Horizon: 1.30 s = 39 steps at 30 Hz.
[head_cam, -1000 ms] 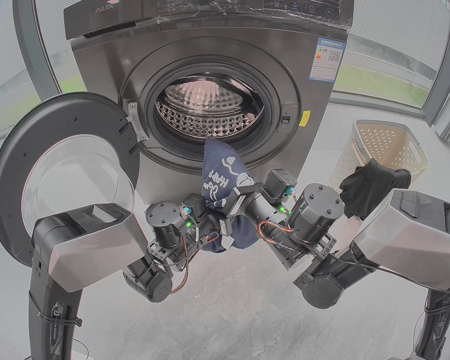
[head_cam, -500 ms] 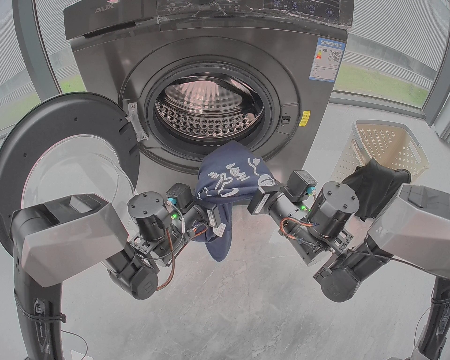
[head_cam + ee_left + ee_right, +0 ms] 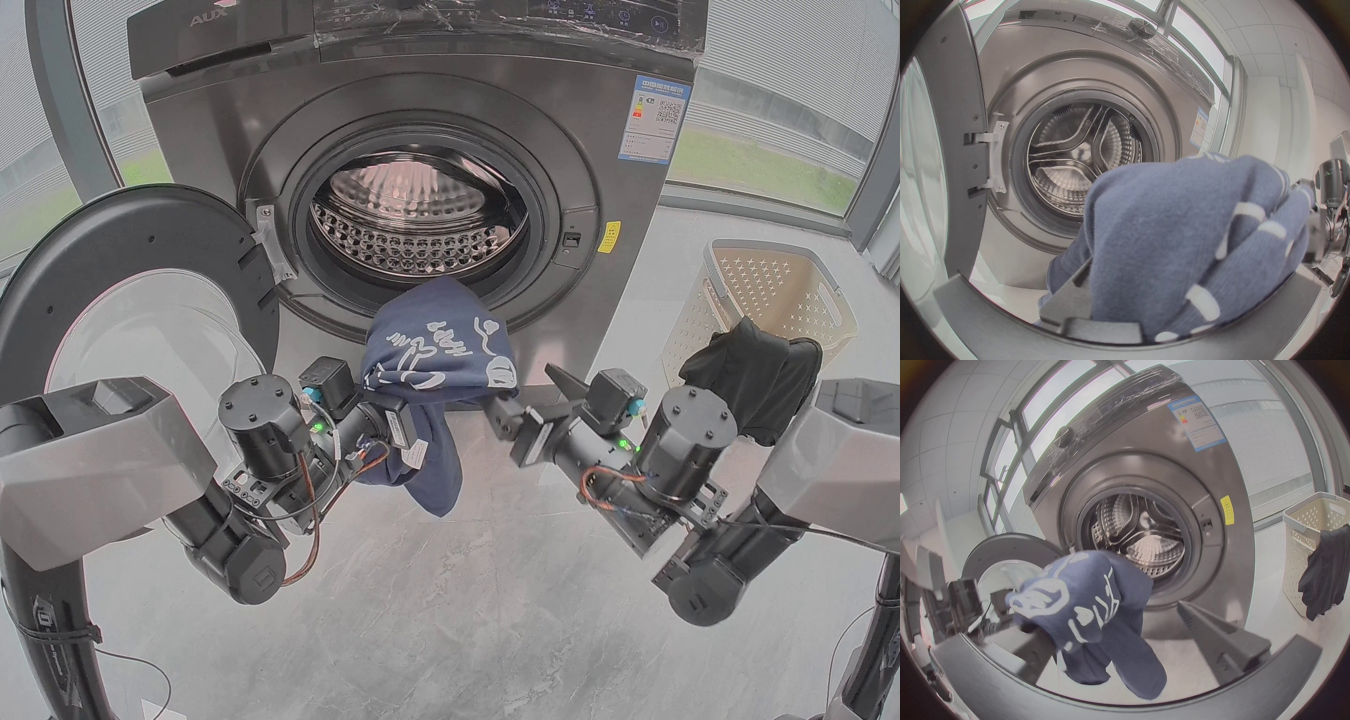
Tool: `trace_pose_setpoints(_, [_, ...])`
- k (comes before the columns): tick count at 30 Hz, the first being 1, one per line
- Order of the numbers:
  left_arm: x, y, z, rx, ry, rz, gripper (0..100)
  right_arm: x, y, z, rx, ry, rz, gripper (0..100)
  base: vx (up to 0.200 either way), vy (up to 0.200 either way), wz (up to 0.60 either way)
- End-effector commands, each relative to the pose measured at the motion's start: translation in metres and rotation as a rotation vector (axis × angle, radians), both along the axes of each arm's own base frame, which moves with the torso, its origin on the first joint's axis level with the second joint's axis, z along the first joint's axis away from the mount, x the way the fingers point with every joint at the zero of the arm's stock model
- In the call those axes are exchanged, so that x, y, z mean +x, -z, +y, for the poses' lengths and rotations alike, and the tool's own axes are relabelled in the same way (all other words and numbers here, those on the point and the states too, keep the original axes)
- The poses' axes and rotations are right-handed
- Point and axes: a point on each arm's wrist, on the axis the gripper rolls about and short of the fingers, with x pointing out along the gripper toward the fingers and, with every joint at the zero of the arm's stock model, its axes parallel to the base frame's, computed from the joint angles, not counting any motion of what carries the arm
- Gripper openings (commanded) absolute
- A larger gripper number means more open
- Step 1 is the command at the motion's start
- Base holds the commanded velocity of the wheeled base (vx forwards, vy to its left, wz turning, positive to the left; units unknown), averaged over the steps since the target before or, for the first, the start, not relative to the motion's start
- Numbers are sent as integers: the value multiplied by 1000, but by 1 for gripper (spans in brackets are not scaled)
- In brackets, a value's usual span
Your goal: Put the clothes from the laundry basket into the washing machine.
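We are holding the navy garment [image 3: 436, 356] at the washing machine [image 3: 600, 187] with the left gripper [image 3: 401, 433] alone.

Half a second ago both grippers were clamping this cloth between them. Now the right gripper [image 3: 536, 401] is standing just beside it with its fingers spread wide and gripping nothing, and our two arms are sitting farther apart. The left gripper is still clamping the garment's bunched edge. The garment's top is leaning against the lower rim of the drum [image 3: 412, 216] opening and its tail is hanging toward the floor. We are counting two garments: the navy one and a black garment [image 3: 750, 375] draped over the rim of the single laundry basket [image 3: 778, 281] to our right. There is one machine, and its door [image 3: 122, 244] is swung open to our left.
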Motion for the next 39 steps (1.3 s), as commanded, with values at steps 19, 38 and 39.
trace_pose_setpoints(19, [-74,-9,43,81,-8,98,0,-56,35,-80,-209,6,224,100,0,11,0])
trace_pose_setpoints(38, [-76,-2,40,110,1,113,0,-53,43,-81,-222,14,251,100,53,21,0])
trace_pose_setpoints(39, [-77,-3,40,110,3,112,0,-53,43,-80,-223,13,251,100,200,0,0])
